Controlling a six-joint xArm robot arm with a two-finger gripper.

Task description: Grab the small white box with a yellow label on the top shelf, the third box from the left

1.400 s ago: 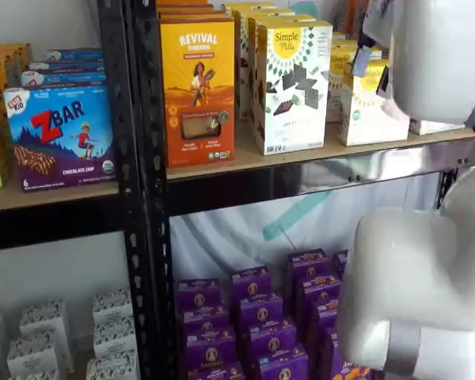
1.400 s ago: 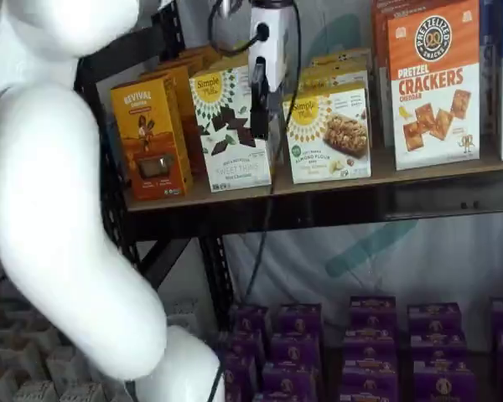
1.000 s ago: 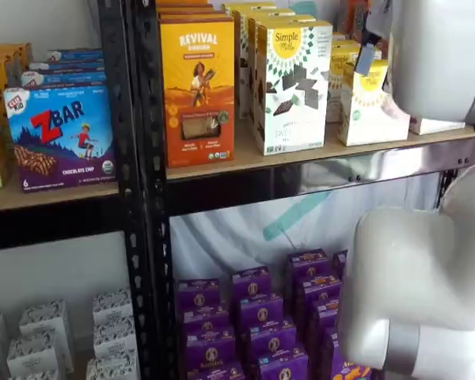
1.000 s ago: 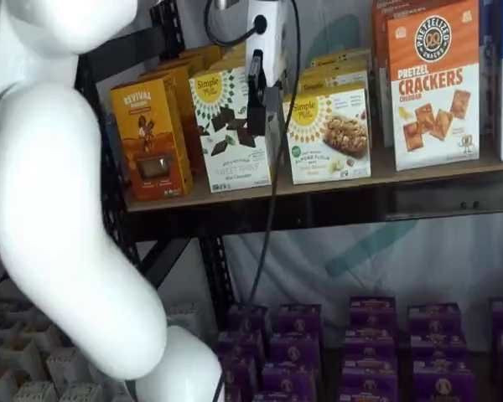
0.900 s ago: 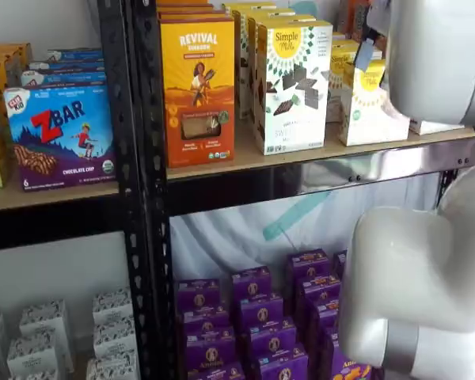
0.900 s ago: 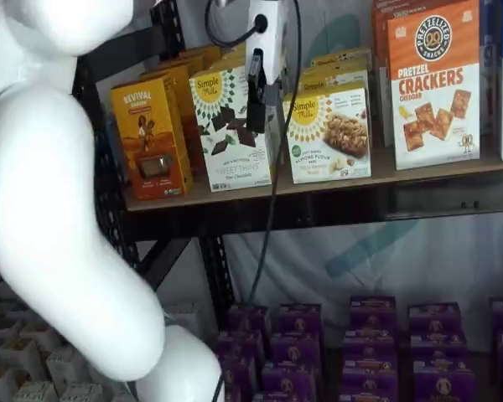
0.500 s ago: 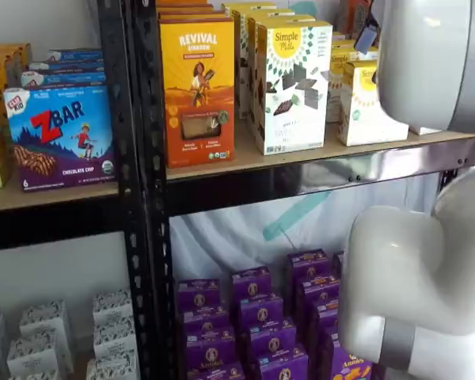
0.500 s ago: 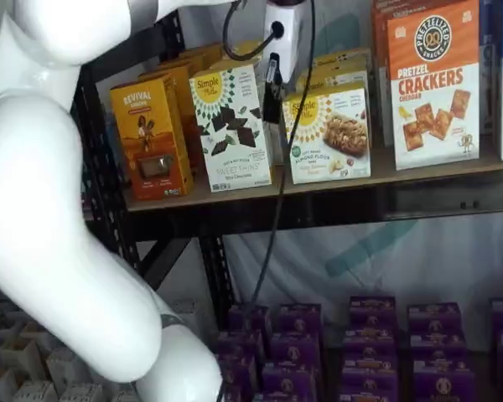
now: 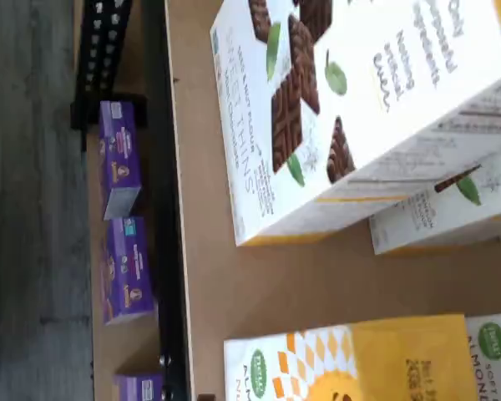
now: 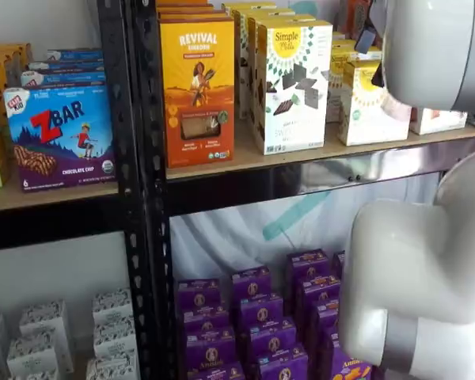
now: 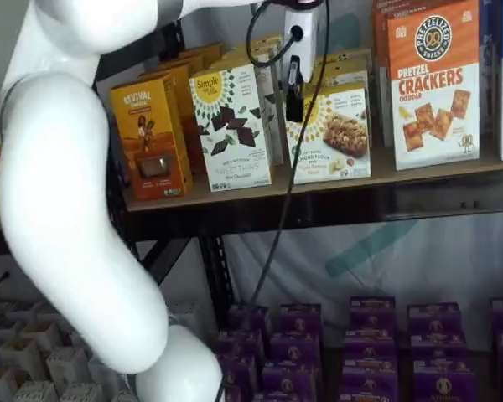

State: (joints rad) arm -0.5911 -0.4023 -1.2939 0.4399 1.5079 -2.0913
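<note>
The end effector (image 11: pixel 294 94) hangs side-on before the small white box (image 11: pixel 330 134), its fingers spread apart, nothing in them. That matte carton stands on the top shelf (image 11: pixel 419 172), a tan board, right of the tall box (image 11: pixel 232 127). The wrist view shows the carton's yellow top.

On the top shelf (image 11: pixel 419 172), the Revival box (image 11: pixel 148 138) stood furthest left, the tall Simple Mills box (image 11: pixel 230 126) just to its right, then the small white box (image 11: pixel 331 134), then the crackers box (image 11: pixel 432 84). More boxes stood in rows behind each. The end effector (image 11: pixel 294 88) hung in front of the small white box's left edge. Small boxes (image 11: pixel 360 343) sat stacked below.
</note>
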